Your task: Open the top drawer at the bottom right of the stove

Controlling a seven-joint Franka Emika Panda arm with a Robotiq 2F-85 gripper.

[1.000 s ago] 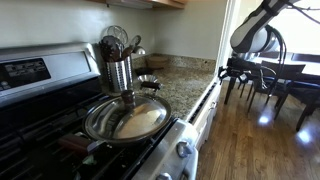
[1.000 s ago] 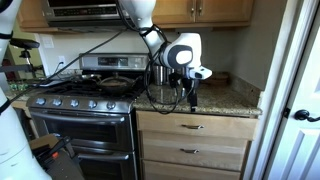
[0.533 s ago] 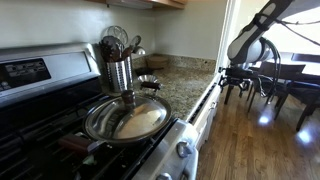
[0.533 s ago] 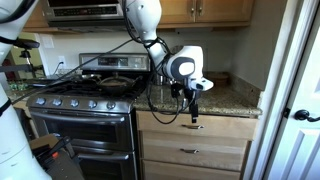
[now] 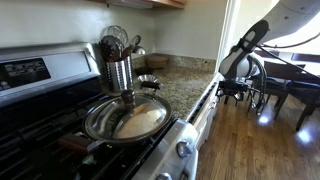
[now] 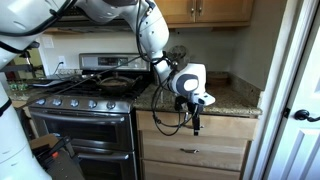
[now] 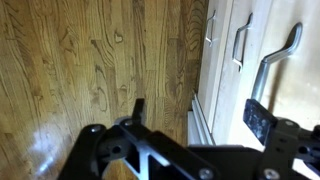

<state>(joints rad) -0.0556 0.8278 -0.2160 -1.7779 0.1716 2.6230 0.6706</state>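
Hanging fingers-down in front of the closed top drawer [image 6: 228, 128], the gripper [image 6: 195, 124] sits just right of the stove [image 6: 80, 115], below the granite countertop [image 6: 228, 100]. Whether it touches the drawer front cannot be told. The wrist view shows its fingers [image 7: 138, 108] spread apart, released, over the wood floor [image 7: 90, 60] beside handled cabinet fronts [image 7: 222, 45].

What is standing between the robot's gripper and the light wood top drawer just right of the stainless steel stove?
Nothing visible. The open gripper hangs just in front of the closed light wood top drawer. In the wrist view its metal bar handle sits close by the fingers, with no object between them.
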